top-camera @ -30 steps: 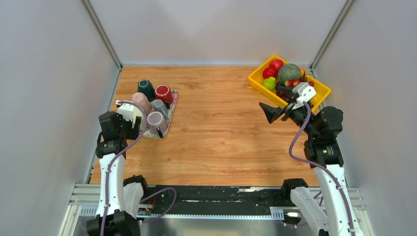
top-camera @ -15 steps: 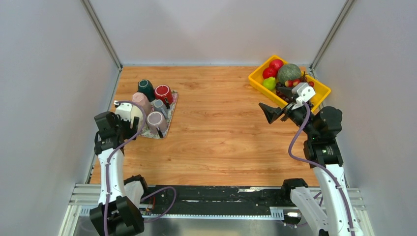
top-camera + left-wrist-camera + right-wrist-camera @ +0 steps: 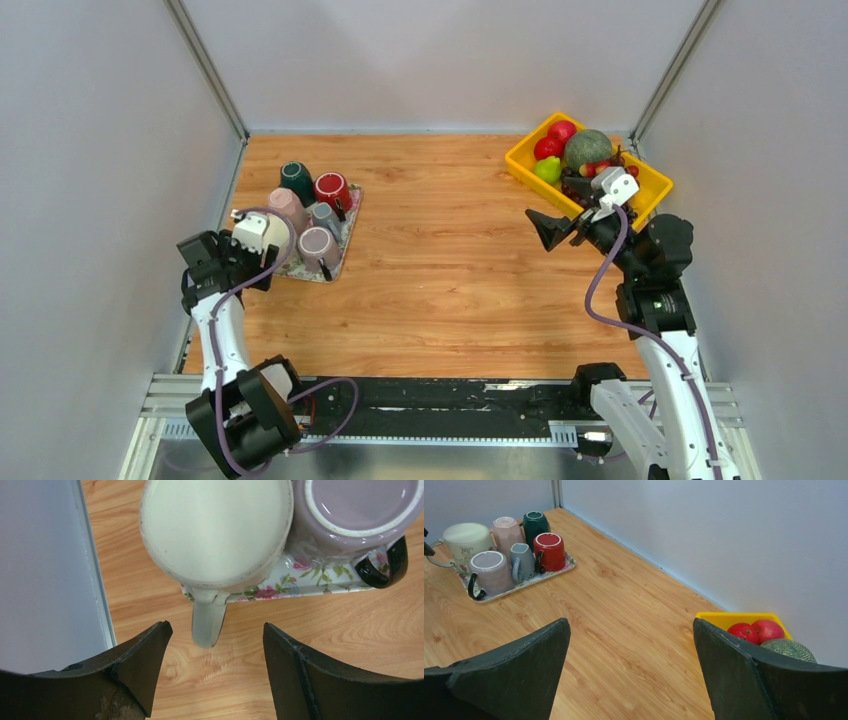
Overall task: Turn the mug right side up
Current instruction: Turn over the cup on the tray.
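Wooden tabletop [image 3: 450, 260] bore a flowered tray [image 3: 320, 582] at its left edge; the cream mug [image 3: 215, 525] sat upside down on the tray's near left corner, unturned; right gripper [image 3: 630, 625] hung wide, empty; left gripper [image 3: 216, 650] gaped around the handle [image 3: 207, 622], not yet gripping.

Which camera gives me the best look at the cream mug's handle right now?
Left wrist: the handle fills mid-frame, pointing at the open left gripper. Right wrist shows it tiny and far off; overhead, the left arm hides it.
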Controlling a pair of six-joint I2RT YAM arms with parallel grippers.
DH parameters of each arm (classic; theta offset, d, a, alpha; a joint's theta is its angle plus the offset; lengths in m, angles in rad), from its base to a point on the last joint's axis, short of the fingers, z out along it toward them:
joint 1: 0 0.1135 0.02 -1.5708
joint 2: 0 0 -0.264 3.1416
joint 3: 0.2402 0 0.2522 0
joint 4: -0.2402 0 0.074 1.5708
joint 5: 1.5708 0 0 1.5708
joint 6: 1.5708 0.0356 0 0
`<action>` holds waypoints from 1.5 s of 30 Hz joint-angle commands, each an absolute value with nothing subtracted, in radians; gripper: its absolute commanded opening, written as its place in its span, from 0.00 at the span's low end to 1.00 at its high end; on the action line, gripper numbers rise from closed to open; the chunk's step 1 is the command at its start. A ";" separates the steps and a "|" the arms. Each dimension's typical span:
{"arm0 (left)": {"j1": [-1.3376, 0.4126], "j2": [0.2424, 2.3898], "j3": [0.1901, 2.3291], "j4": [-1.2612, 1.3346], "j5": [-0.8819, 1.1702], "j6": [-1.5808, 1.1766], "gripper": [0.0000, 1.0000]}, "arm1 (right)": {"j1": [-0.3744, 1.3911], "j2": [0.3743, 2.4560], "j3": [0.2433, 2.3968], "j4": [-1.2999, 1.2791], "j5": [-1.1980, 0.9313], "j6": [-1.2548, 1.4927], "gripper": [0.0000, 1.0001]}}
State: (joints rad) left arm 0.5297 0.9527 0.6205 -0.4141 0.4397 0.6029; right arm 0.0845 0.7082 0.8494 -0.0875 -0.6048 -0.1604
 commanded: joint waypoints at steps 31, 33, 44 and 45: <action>0.596 1.285 0.813 -0.546 0.757 0.915 0.65 | -0.166 0.800 0.844 -0.083 -0.930 -0.173 1.00; 0.596 1.298 0.815 -0.527 0.758 0.906 0.64 | -0.171 0.800 0.843 -0.079 -0.936 -0.166 1.00; 0.597 1.337 0.833 -0.472 0.775 0.854 0.58 | -0.183 0.802 0.836 -0.063 -0.969 -0.144 1.00; 0.598 1.339 0.833 -0.468 0.776 0.851 0.59 | -0.183 0.802 0.836 -0.062 -0.971 -0.144 1.00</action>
State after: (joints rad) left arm 0.5934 1.3273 0.7952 -0.5186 0.7029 0.8673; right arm -0.1783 0.7994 0.8345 -0.1070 -0.9298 -0.1577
